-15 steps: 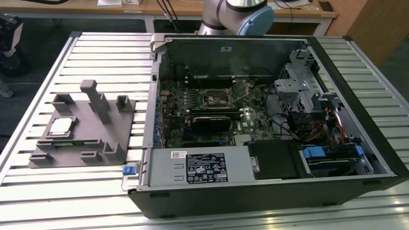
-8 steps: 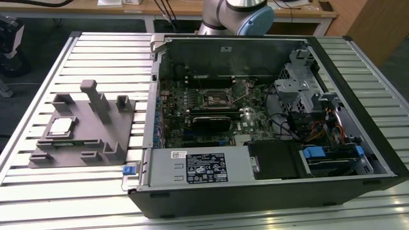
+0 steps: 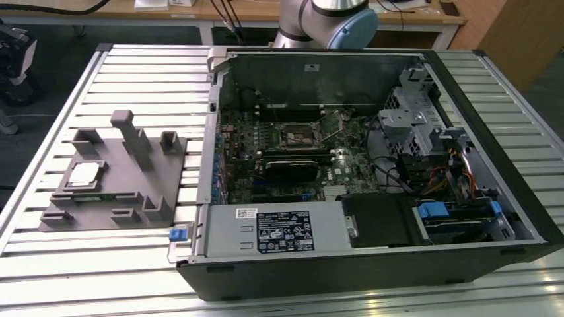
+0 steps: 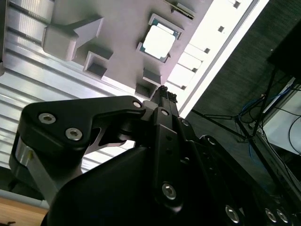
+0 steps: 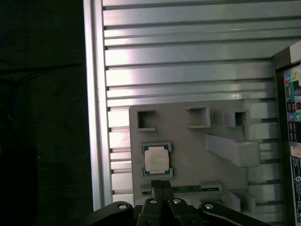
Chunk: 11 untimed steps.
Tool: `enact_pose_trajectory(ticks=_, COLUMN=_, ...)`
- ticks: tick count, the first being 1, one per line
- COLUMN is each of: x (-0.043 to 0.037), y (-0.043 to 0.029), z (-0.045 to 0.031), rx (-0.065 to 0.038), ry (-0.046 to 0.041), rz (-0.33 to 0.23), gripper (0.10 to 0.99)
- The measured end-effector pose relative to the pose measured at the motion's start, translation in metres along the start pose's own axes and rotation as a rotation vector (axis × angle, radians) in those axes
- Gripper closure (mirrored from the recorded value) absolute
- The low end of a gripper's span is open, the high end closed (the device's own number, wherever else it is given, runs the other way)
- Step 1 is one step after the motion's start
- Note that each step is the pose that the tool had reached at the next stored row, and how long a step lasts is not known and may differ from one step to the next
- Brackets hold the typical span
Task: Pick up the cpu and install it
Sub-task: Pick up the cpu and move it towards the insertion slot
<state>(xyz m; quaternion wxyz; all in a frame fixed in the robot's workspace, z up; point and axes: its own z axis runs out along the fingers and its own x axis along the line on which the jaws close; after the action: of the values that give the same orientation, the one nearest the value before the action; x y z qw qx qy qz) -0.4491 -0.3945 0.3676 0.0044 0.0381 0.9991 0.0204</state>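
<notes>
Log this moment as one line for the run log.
gripper: shut, empty, apart from cpu | cpu: lying on grey fixture, not grasped | install: not yet done

Ribbed silver metal counter (image 3: 79, 257) of long parallel slats. Resting directly on it: a grey moulded fixture (image 3: 132, 190) toward the exterior view's left, and just beside it an open black computer case (image 3: 352, 274).

Cannot follow the arm (image 3: 321, 20) past the exterior view's top edge. Cannot see the whole gripper (image 5: 162, 183) in both wrist views: body cropped at the frame edge. Loses one edge of the fixture (image 5: 188, 155) behind it in the first wrist view. Crops the case (image 5: 292, 117) to a strip there. Cannot tell in the exterior view whether the socket (image 3: 295, 135) holds anything: too small.
</notes>
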Motion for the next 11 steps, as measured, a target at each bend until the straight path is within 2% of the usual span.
enact_pose_trajectory(ticks=11, x=0.0001, y=-0.0018, z=0.0190, rx=0.001, ry=0.0124, rz=-0.001, gripper=0.980)
